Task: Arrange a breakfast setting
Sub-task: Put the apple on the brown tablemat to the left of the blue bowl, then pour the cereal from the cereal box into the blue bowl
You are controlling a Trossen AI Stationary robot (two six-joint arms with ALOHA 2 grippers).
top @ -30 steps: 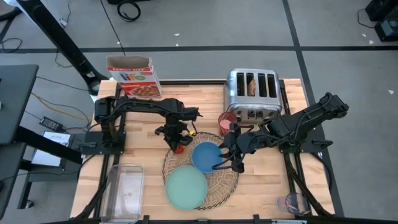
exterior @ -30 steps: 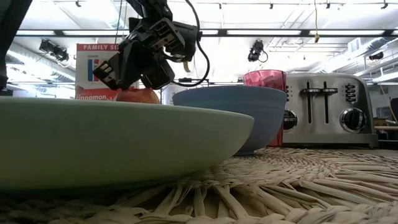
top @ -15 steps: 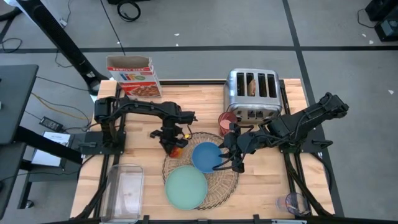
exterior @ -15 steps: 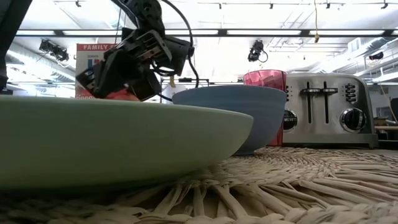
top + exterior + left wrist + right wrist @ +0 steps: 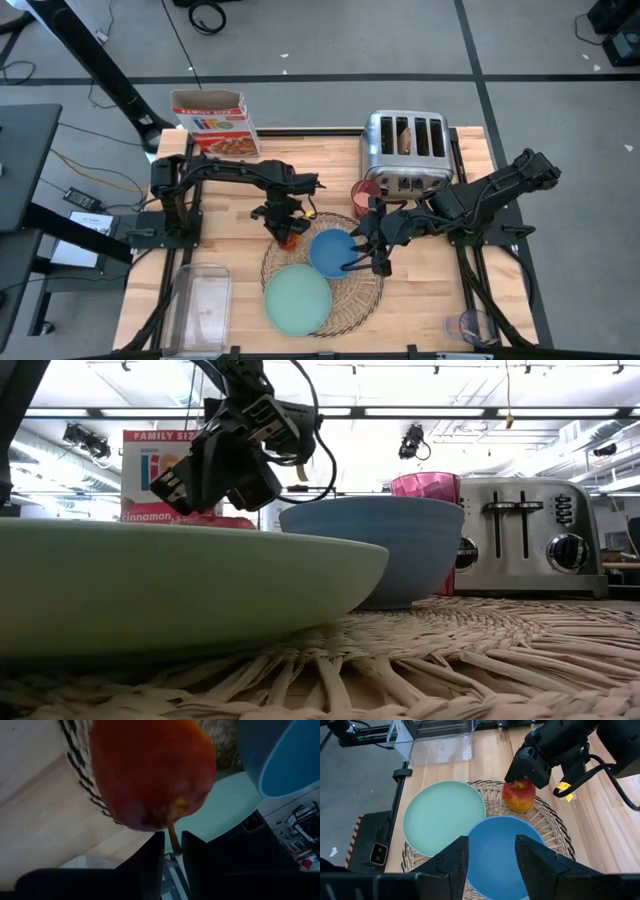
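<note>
The red apple [image 5: 519,796] is under my left gripper [image 5: 284,212] over the left rim of the round straw placemat [image 5: 368,290]. My left gripper is slightly open around the apple's stem. On the mat sit the blue bowl [image 5: 328,250] and, nearer the front edge, the mint-green plate [image 5: 297,300]. The pink cup [image 5: 364,192] stands on the table behind the mat. A toast slice [image 5: 405,138] sticks out of a toaster slot. My right gripper [image 5: 366,256] is open over the bowl's right side [image 5: 495,850]. No spoon shows. My left gripper has the apple's thin stem [image 5: 171,827] between its two slightly parted fingers [image 5: 152,855]. It comes from above, pointing down. The apple is stem-up below the fingers [image 5: 519,785]. I cannot tell whether its underside rests on the mat's rim.
The chrome toaster [image 5: 405,150] stands at the back right, a cereal box [image 5: 215,122] at the back left. A clear plastic bin [image 5: 200,305] lies at the front left edge. A small clear cup [image 5: 470,325] sits off the front right corner.
My left gripper has swung with the apple a little toward the table's left edge and down, then back toward the right and up, ending about where it began. It has opened a little.
</note>
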